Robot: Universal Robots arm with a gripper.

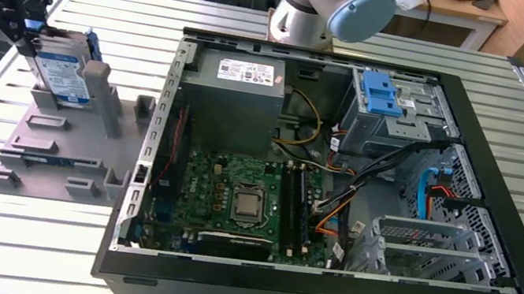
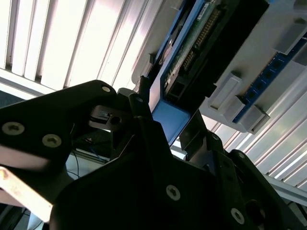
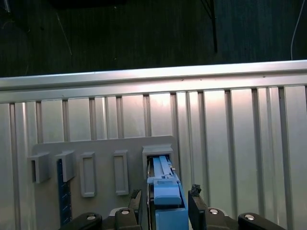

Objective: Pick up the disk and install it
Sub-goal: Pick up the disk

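Over the grey holder (image 1: 59, 153), gripper (image 3: 165, 197) narrowly open astride the blue edge of the upright disk (image 1: 61, 75)

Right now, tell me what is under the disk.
The disk stands on edge in a slot of the grey holder, which lies on the slatted table. Its bottom edge is hidden by the slot's walls.

Noted disk (image 1: 63, 75) standing on edge, silver with blue-and-white label and blue frame, seated in grey holder (image 1: 56, 154) slot, exterior view's left.
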